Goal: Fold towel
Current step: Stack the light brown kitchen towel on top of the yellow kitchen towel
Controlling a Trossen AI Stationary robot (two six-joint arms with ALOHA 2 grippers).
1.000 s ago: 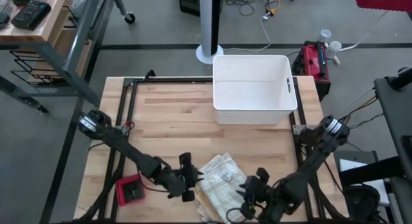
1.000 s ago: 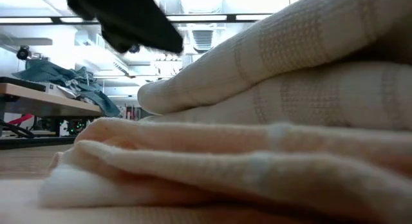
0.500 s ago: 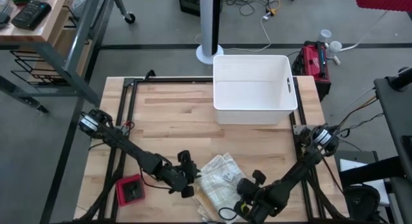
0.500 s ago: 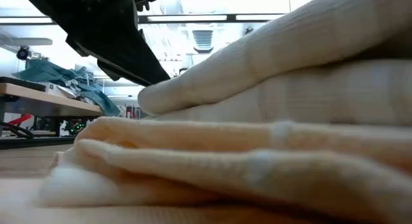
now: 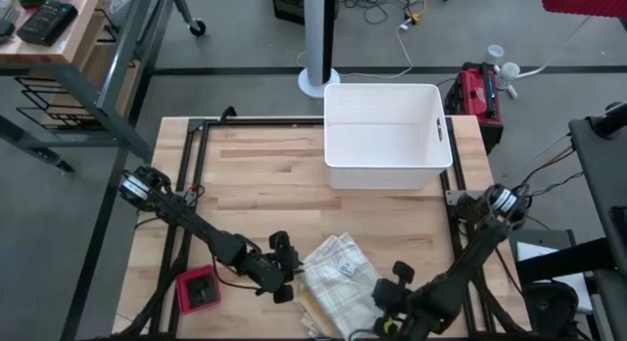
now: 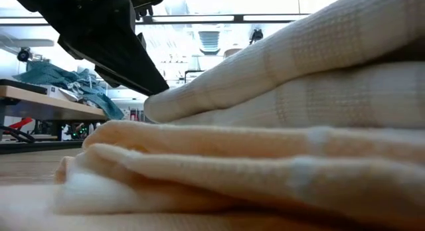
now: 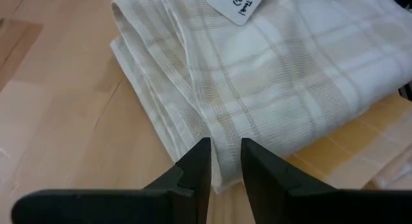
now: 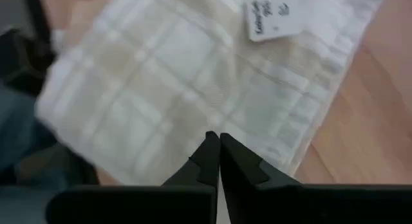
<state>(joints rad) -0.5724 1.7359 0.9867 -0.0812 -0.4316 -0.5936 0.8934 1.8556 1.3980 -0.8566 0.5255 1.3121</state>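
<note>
Towel (image 7: 270, 76) is showing as woven cloth, matt, ribbed/waffle texture w/ faint beige check; edges looking soft & thick in low view. Its label (image 7: 241, 2) is looking like smooth white fabric or paper, printed. Table (image 5: 265, 174) is showing pale wood planks, satin finish, visible grain. Bin (image 5: 387, 135) is looking like smooth white plastic, slightly glossy. Gripper fingers (image 7: 196, 172) are reading as matt black plastic.

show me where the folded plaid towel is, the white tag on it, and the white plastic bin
Folded cream plaid towel (image 5: 338, 274), high view, middle of its top layer.
White printed tag (image 7: 239, 3), left wrist view, centre of the label.
White rectangular plastic bin (image 5: 331, 135), high view, left wall.
</note>
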